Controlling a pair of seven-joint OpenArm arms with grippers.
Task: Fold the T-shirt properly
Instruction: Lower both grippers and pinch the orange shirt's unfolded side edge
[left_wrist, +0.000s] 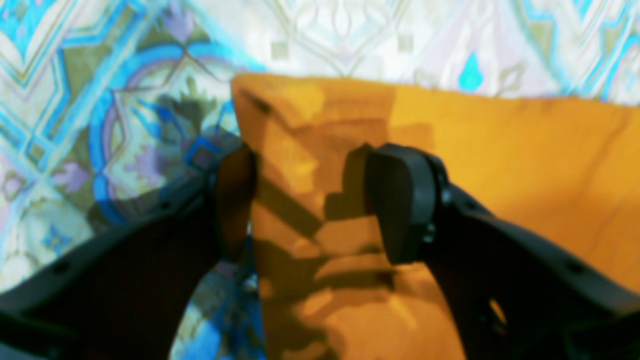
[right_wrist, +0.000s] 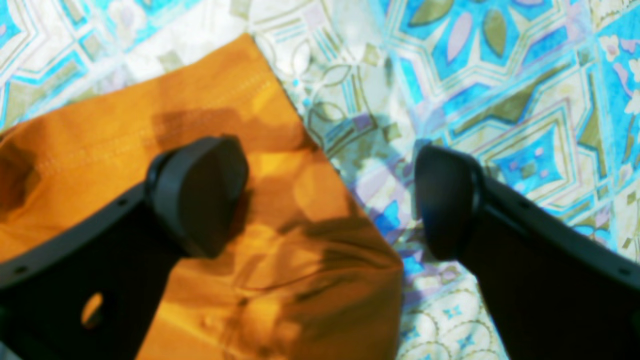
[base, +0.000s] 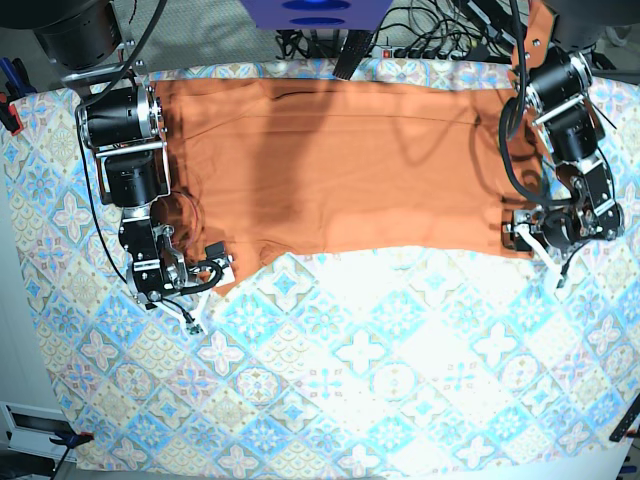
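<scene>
Spread wide, the right end effector (right_wrist: 330, 197) straddles a corner of the orange T-shirt (base: 340, 160), which lies flat across the far half of the patterned tablecloth (base: 380, 380), while the left end effector (left_wrist: 310, 202), also spread, straddles the opposite corner.

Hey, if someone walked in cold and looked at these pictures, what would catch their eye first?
The orange T-shirt spread wide across the far half of the blue-and-beige patterned tablecloth. Next, the two black arms at its near corners: the left gripper and right gripper each hang open, straddling a shirt edge.
</scene>
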